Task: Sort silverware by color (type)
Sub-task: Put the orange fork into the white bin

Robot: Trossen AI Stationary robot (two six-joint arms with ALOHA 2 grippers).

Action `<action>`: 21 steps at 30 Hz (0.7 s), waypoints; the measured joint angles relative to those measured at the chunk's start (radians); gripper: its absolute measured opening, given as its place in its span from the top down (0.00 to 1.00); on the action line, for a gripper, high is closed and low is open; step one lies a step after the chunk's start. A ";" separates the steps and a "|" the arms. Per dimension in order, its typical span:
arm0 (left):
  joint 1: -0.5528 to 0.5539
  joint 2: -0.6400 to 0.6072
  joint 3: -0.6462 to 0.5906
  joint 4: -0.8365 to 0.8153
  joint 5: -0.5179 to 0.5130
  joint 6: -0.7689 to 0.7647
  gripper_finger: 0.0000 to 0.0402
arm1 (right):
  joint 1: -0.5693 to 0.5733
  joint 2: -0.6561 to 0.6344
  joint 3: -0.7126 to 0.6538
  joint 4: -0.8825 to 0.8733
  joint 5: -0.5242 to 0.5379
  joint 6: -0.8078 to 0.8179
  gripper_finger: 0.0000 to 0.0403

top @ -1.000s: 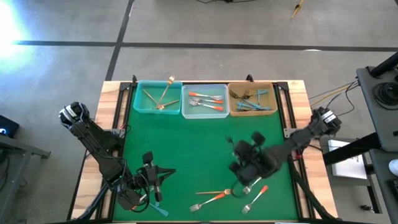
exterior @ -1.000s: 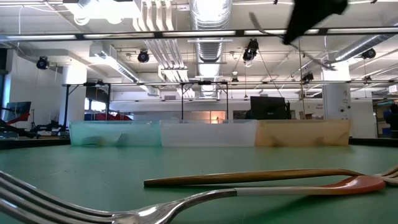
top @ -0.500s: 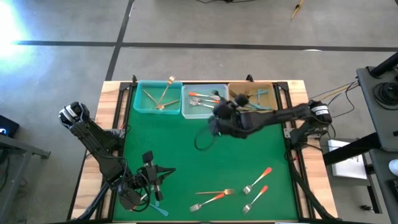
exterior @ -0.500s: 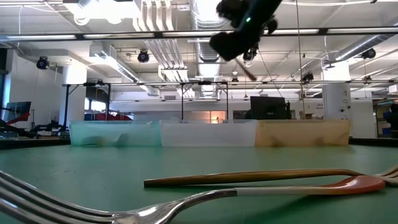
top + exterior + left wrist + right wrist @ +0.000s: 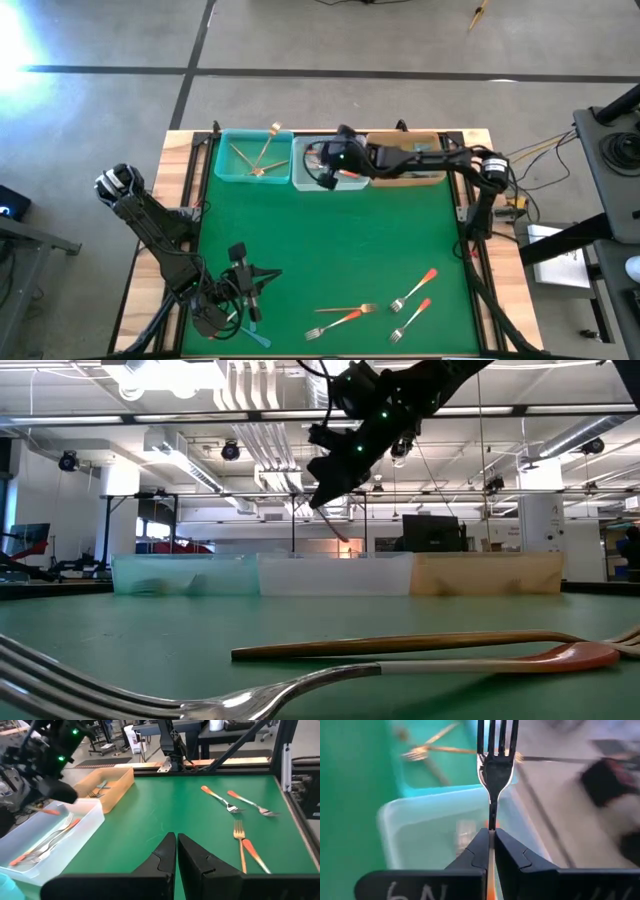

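Pinching a slim silver fork with an orange-red handle (image 5: 491,775) between its two dark fingers, the right pincer (image 5: 330,170) hangs above the clear rectangular plastic bin (image 5: 300,181), the middle one of three at the table's far edge. The fingers are clamped on the neck, just where metal meets handle, with the tines pointing ahead of them.

Handling judgement: light, stiff, smooth and narrow. Likely to pivot or slip if gripped far off its middle; the neck or mid-handle looks like the best hold, with the flat sides against the fingers. Lying flat on the mat, each fork offers little height to get under.

Clear bin already holds matching orange-handled forks (image 5: 47,845). Teal plastic bin (image 5: 222,171) beside it holds all-gold forks (image 5: 255,155); tan bin (image 5: 432,138) holds teal-blue-handled ones (image 5: 415,170).

Still on the green table (image 5: 320,250), near edge: three more orange-handled forks (image 5: 412,290) and one gold fork (image 5: 345,309), which touches or crosses an orange-handled one.

Left pincer (image 5: 176,855): fingers together, nothing held, parked well above the table at the near left corner.
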 joint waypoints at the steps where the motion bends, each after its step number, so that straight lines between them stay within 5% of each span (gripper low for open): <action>1: 0.000 0.000 0.000 -0.008 0.000 0.000 1.00 | -0.006 0.000 -0.001 -0.005 -0.040 -0.017 0.98; 11: 0.000 0.000 -0.001 -0.019 -0.020 -0.015 1.00 | -0.030 -0.009 -0.001 -0.010 -0.052 -0.041 0.97; 21: 0.000 0.000 -0.001 -0.019 -0.021 -0.016 1.00 | -0.028 -0.038 0.020 -0.171 -0.042 0.052 0.75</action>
